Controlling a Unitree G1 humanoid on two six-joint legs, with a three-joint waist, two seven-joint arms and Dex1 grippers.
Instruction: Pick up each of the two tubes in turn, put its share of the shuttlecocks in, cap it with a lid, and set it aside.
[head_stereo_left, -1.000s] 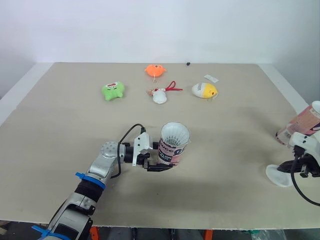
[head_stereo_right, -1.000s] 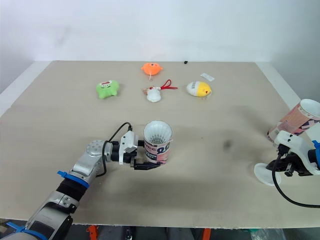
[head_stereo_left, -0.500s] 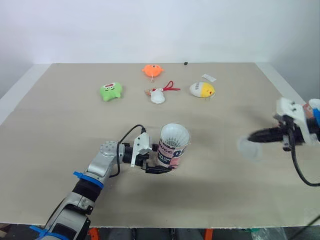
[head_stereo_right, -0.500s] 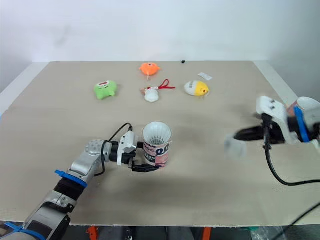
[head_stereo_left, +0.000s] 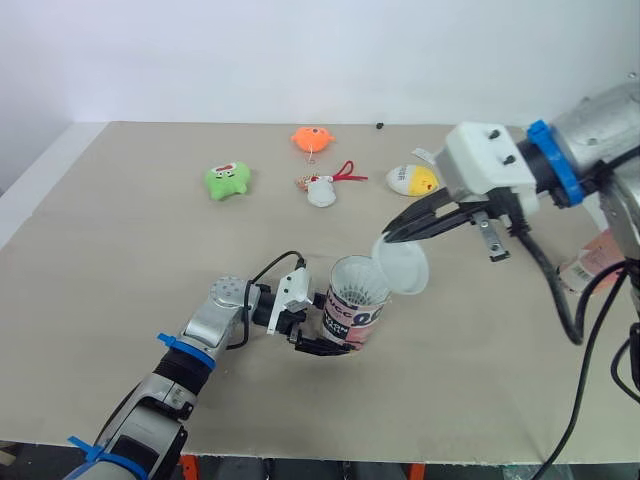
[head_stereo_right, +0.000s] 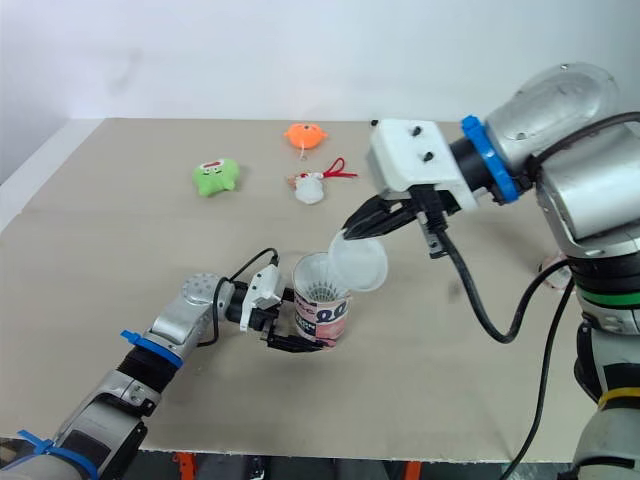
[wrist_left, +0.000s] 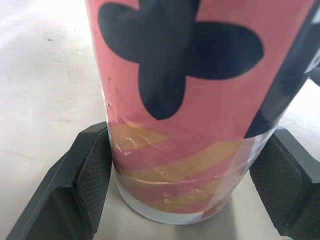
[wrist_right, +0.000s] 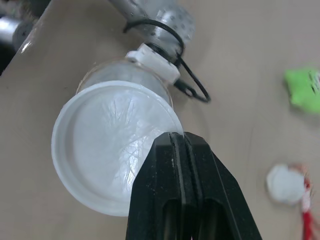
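The right gripper (wrist_right: 176, 137) is seen pressed shut on the rim of a clear round lid (wrist_right: 105, 150), the edge being pinched between its two black fingers (wrist_right: 160, 200). The lid is held tilted in the air, just above and to the robot's right of the open mouth of a tube (head_stereo_left: 352, 318). Whether the lid touches the tube's rim cannot be told. White shuttlecocks (head_stereo_right: 318, 291) are seen inside the tube, their feathers just below the rim, and they can also be made out through the lid in the right wrist view.

The tube, pink with black and yellow markings, is stood upright on the table (head_stereo_left: 120, 260), towards the front middle. It is clamped low down by the left gripper (head_stereo_left: 330, 338), with one padded finger (wrist_left: 95, 172) set on each side of its base.

A second tube (head_stereo_left: 598, 252) is found near the table's right edge, partly hidden behind the right arm's cable. Whether it lies flat or leans cannot be told.

Further back, well apart from the held tube, four small toys are laid out: a green toy (head_stereo_left: 227, 180), an orange toy (head_stereo_left: 313, 139), a white toy (head_stereo_left: 322, 191) with a red cord, and a yellow and white toy (head_stereo_left: 410, 179). A small black speck (head_stereo_left: 379, 126) is seen near the far edge.
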